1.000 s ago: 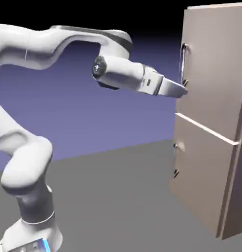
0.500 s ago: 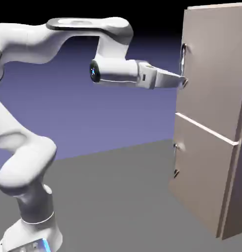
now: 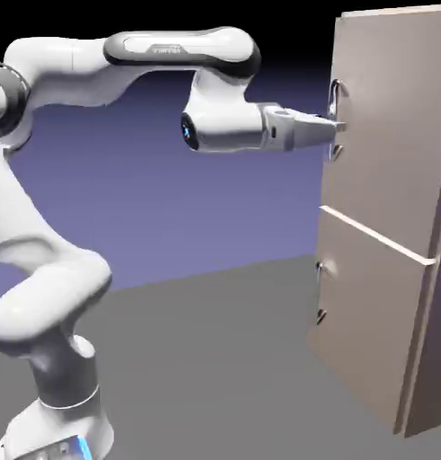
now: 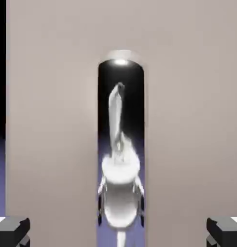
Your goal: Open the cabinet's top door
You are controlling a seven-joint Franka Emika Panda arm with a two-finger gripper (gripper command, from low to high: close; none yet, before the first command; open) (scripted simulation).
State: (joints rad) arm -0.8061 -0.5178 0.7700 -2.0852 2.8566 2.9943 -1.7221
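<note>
1. Since a second ago: gripper (image 3: 336,131) has climbed along the handle (image 3: 334,119) from near its lower mount to about mid-length, and the wrist has rolled. Top door (image 3: 390,126) has not moved; it sits flush with the cabinet (image 3: 434,341).

2. Task's thing: top door is the larger upper panel, above the pale seam (image 3: 376,235). Its silver bar handle runs vertically close to the door's left edge in the exterior view, so I judge the hinge to be on the far, right edge.

3. Key relation: in the hand view the handle (image 4: 121,144) runs straight up the middle of the picture, centred between the two grey fingertips (image 4: 11,230) at the bottom corners. Bar's long axis lies across the line joining the fingers, so closing them would pinch it across its width.

4. Fingers: spread wide either side of the bar, well clear of it in the hand view; nothing pinched.

5. Depth: exterior view puts the tips at the handle, but whether they already straddle the bar or stop just short I cannot tell.

6. Judgement: step in hand is the grasp. Next comes closing on the bar, then pulling away from the cabinet face on an arc about the presumed hinge.

7. Lower door (image 3: 367,314) and its small handle (image 3: 320,292) are well below, untouched.
</note>
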